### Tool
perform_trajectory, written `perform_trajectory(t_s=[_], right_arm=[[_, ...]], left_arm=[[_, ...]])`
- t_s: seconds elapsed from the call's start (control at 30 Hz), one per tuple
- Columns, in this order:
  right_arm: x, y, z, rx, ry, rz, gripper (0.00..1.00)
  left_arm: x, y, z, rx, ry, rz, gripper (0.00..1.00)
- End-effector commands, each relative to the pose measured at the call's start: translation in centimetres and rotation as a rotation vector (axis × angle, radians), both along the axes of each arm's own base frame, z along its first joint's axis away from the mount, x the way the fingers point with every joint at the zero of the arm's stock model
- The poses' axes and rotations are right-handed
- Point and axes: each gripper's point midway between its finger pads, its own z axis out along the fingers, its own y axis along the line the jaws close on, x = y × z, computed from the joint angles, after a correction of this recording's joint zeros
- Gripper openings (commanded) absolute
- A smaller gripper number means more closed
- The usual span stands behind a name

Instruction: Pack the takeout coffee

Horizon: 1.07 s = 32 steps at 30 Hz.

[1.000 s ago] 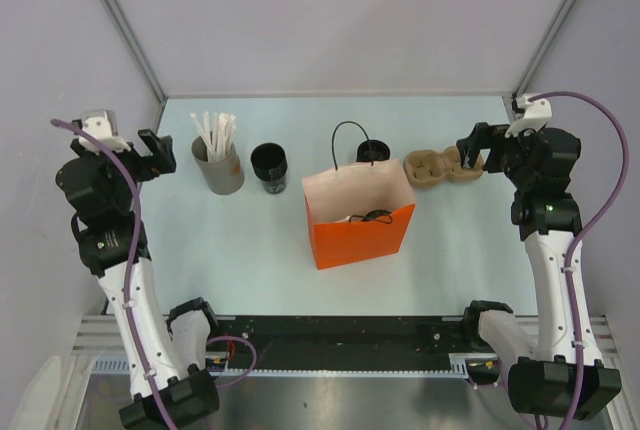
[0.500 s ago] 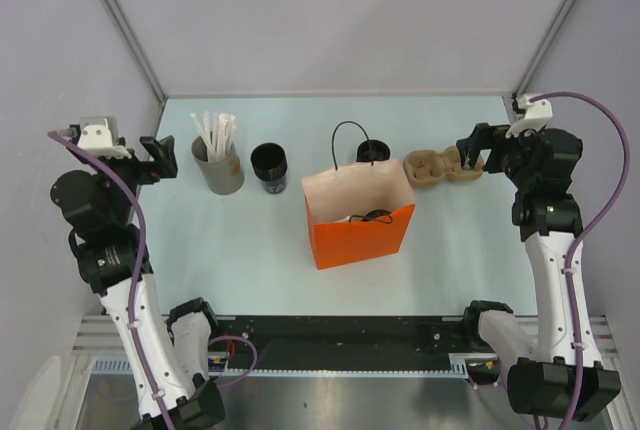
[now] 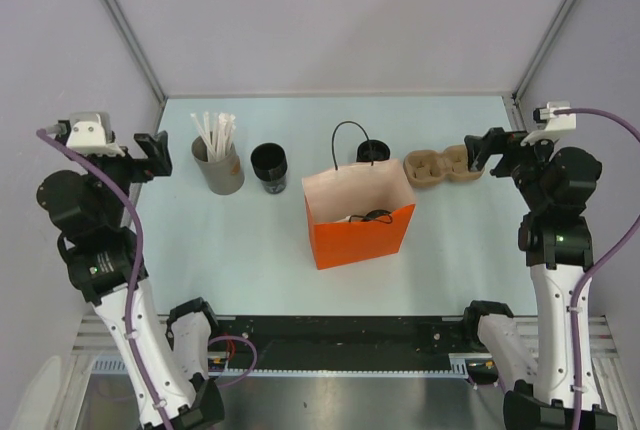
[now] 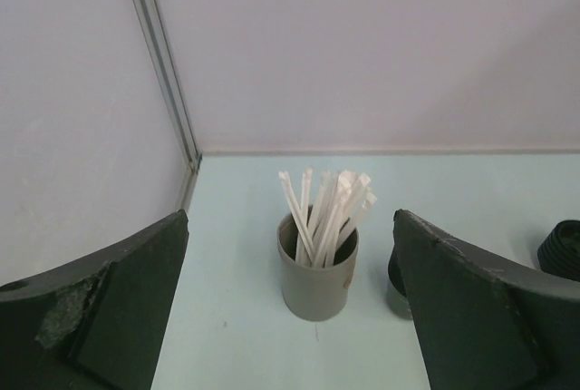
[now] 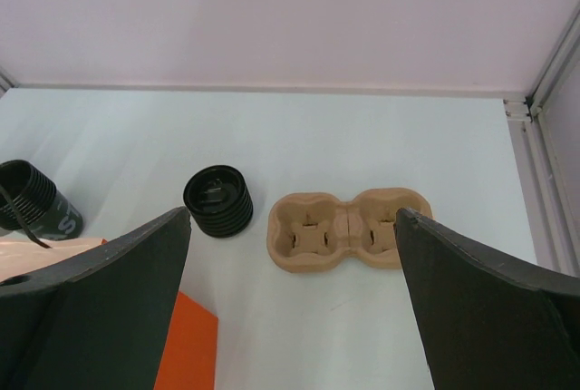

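Right wrist view: a stack of black lids stands just behind the orange bag (image 5: 188,354), with the carrier (image 5: 349,229) beside it. White print on the lidless cup (image 5: 32,209) (mostly cut off) is unreadable. Spread wide, the left claw (image 3: 153,155) and right claw (image 3: 483,150) hang well either side of the bag, open surface (image 3: 250,250) between.
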Motion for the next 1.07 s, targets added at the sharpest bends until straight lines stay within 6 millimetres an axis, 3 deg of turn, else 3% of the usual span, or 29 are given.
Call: perform_trajectory(t_s=[0.0, 0.33, 1.03], right_arm=[[-0.7, -0.7, 3.4, 0.002, -0.079, -0.058, 1.0], [-1.7, -0.9, 4.7, 0.003, -0.099, -0.083, 1.0], [-1.4, -1.0, 4.3, -0.012, -0.086, -0.084, 1.0]], left_arm=[[-2.5, -1.2, 5.2, 0.1, -0.095, -0.011, 1.0], [-2.9, -0.8, 4.9, 0.066, -0.089, 0.029, 1.0], [-2.8, -1.5, 4.3, 0.066, -0.079, -0.018, 1.0]])
